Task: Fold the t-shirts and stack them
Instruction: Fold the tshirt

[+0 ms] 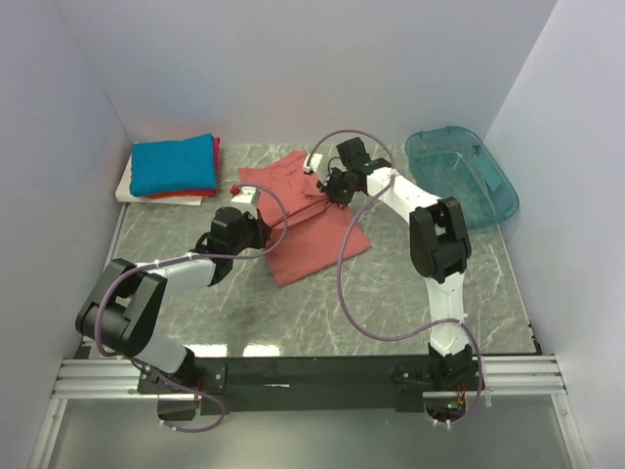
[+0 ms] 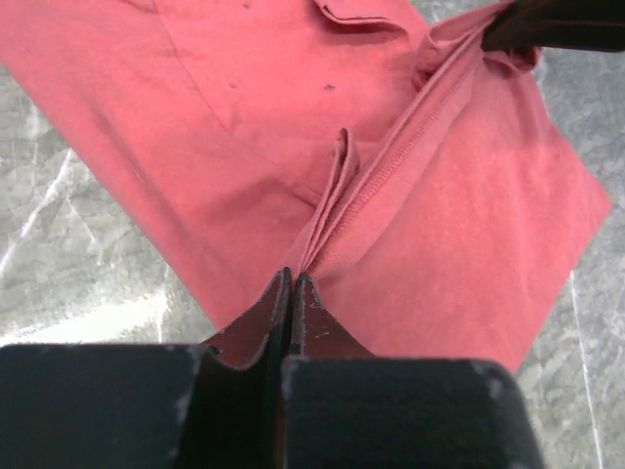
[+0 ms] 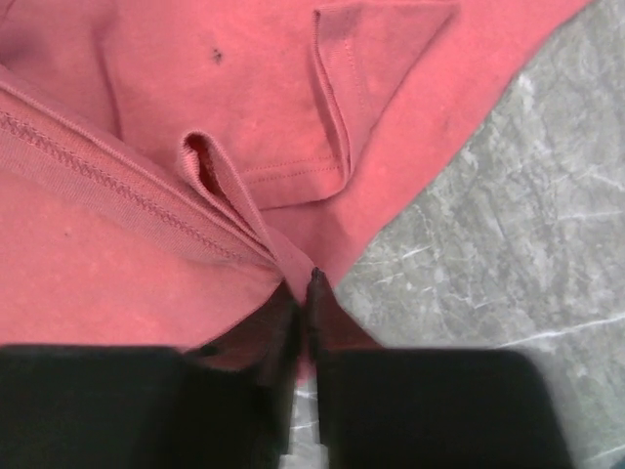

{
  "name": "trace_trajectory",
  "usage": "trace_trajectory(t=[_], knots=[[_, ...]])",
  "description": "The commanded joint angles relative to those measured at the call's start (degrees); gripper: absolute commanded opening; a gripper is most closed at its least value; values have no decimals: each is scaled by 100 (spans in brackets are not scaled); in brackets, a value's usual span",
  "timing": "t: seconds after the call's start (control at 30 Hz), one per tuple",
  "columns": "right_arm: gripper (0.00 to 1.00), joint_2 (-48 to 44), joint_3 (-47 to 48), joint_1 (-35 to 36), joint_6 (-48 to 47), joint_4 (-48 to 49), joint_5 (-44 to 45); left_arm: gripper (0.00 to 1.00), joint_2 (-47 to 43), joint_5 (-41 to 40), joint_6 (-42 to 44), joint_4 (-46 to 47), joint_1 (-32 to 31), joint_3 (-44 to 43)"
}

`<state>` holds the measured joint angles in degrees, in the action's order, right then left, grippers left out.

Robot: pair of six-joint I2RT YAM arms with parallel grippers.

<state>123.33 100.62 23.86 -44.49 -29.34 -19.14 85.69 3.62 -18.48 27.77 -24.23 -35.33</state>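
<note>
A salmon-pink t-shirt (image 1: 308,223) lies partly folded on the table's middle. My left gripper (image 1: 262,233) is shut on its near-left edge; in the left wrist view the cloth (image 2: 391,176) rises in a taut ridge from my pinched fingertips (image 2: 293,278). My right gripper (image 1: 339,192) is shut on the shirt's right edge; in the right wrist view a fold of pink cloth (image 3: 195,195) runs into the closed tips (image 3: 305,283). Folded t-shirts are stacked at the back left: a bright blue one (image 1: 174,163) on top, red (image 1: 181,194) and white (image 1: 125,186) edges under it.
A translucent teal plastic bin (image 1: 462,176) stands at the back right. The grey marble table (image 1: 391,293) lies between white walls on both sides. A rail runs along the near edge by the arm bases.
</note>
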Motion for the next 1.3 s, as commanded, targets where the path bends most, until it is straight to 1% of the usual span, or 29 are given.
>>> trace_trajectory(t=[0.0, 0.03, 0.07, 0.1, 0.13, 0.17, 0.2, 0.23, 0.3, 0.33, 0.37, 0.4, 0.43, 0.47, 0.5, 0.53, 0.57, 0.6, 0.63, 0.67, 0.7, 0.73, 0.77, 0.8, 0.83, 0.9, 0.93, 1.1, 1.27], knots=[[20, 103, 441, 22, 247, 218, 216, 7, 79, -105, 12, -17, 59, -325], [57, 130, 485, 40, 622, 488, 356, 26, 97, -342, -85, -87, 93, -464], [61, 165, 555, 57, 835, 613, 662, 35, 123, -657, -129, -192, 102, -562], [64, 244, 773, 66, 976, 684, 787, 48, 141, -895, -190, -410, 129, -797], [71, 262, 871, 84, 1386, 971, 971, 54, 150, -1594, -382, -604, 164, -939], [73, 279, 1054, 75, 1590, 1087, 1382, 59, 158, -1836, -463, -789, 181, -1106], [74, 306, 1187, 84, 1740, 1149, 1543, 63, 150, -2038, -498, -1147, 208, -1429], [75, 323, 1327, 84, 1959, 1133, 1631, 68, 89, -2284, -577, -1264, 269, -1563], [75, 280, 1531, 23, 2032, 1010, 1563, 74, -43, -2243, -517, -1475, 304, -1792], [75, 201, 1479, -12, 1971, 879, 1353, 74, -148, -2129, -377, -1537, 322, -1819], [75, -34, 1252, -65, 1875, 765, 1125, 74, -393, -1685, -297, -1625, 314, -1837], [75, -167, 1137, -187, 1691, 546, 235, 84, -526, -1402, -227, -1704, 322, -1767], [73, -299, 1014, -293, 863, -187, -357, 84, -823, -981, -113, -1879, 322, -1688], [72, -605, 638, -381, 358, -543, -815, 90, -974, -333, -8, -1933, 287, -1583], [72, -782, 347, -564, -169, -833, -1655, 90, -1141, -161, 20, -1968, 209, -1251], [72, -975, 31, -653, -1601, -1541, -1959, 89, -1490, -55, 203, -2038, -88, -1057], [72, -1369, -677, -750, -2355, -1835, -2232, 89, -1659, -141, 309, -2073, -352, -863], [72, -1582, -1101, -977, -3642, -2012, -2383, 88, -1817, -342, 467, -2091, -633, -522], [72, -1810, -1523, -1066, -4072, -1953, -2506, 88, -2054, -344, 781, -2109, -1227, -379], [73, -2169, -2232, -1146, -4329, -1752, -2481, 88, -2143, -614, 924, -2152, -1529, -256], [74, -2321, -2527, -1181, -4549, -1533, -2403, 86, -2214, -738, 1099, -2196, -1776, -81], [74, -2426, -2730, -1199, -4621, -1226, -2202, 85, -2275, -731, 1440, -2258, -2187, -18], [75, -2541, -2967, -1225, -4700, -1153, -2182, 85, -2293, -722, 1618, -2415, -2322, 26], [75, -2577, -3039, -1260, -4770, -1127, -2234, 84, -2294, -722, 1767, -2477, -2428, 105], [75, -2603, -3074, -1330, -4814, -1126, -2313, 83, -2276, -705, 2160, -2574, -2551, 105], [75, -2612, -3022, -1366, -4771, -1179, -2551, 82, -2197, -766, 2453, -2924, -2648, 36], [75, -2621, -3004, -1375, -4745, -1214, -2595, 81, -2049, -957, 2646, -3013, -2718, 0], [75, -2665, -3066, -1375, -4674, -1179, -2727, 79, -1153, -1644, 2823, -3681, -2877, -404], [74, -2577, -3109, -1357, -4727, -1241, -2683, 77, -378, -2206, 2850, -3525, -2974, -501]])
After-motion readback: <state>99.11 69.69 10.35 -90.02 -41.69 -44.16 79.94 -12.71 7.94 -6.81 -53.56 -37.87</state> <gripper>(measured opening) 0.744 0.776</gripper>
